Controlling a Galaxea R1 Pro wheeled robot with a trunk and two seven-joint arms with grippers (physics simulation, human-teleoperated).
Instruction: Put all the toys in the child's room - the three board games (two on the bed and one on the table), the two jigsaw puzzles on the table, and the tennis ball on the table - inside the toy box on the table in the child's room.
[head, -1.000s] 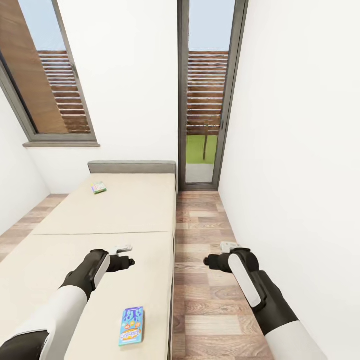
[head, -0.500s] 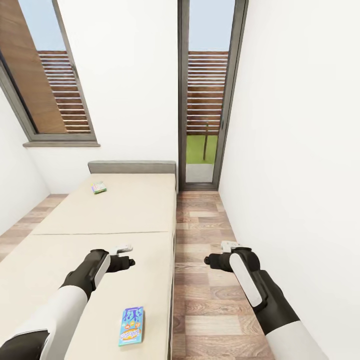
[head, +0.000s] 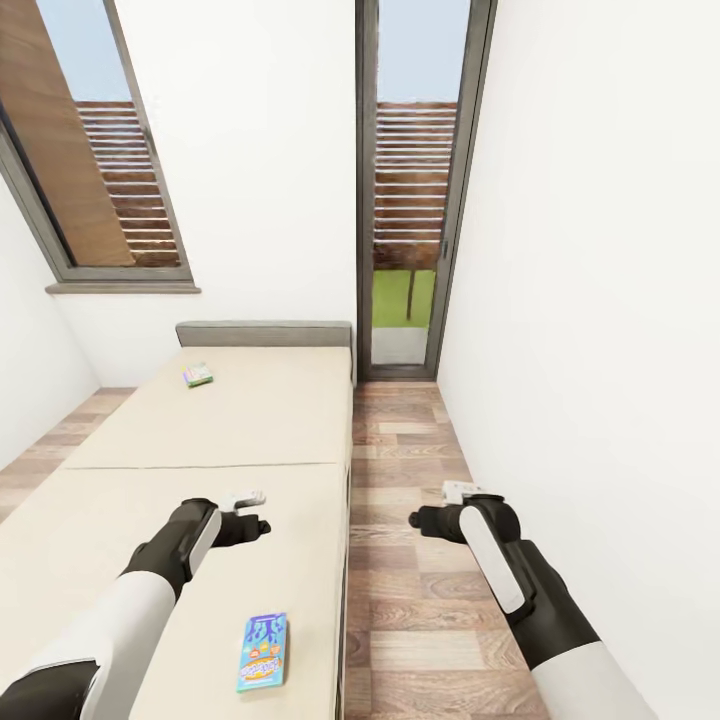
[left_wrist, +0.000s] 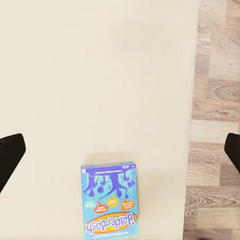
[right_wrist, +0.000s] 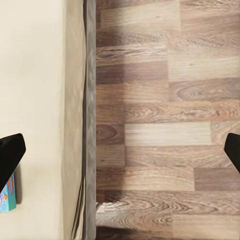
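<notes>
Both fingers spread wide, seemingly empty — left fingers above blue box.

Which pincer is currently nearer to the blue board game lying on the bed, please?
Left. The left pincer hangs over the bed, just beyond the blue board game; the right pincer is over the floor beside the bed.

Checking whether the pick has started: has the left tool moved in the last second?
No. In the head view the left tool sits at the same spot over the bed, above the blue game box.

far game box print too small to read
</notes>
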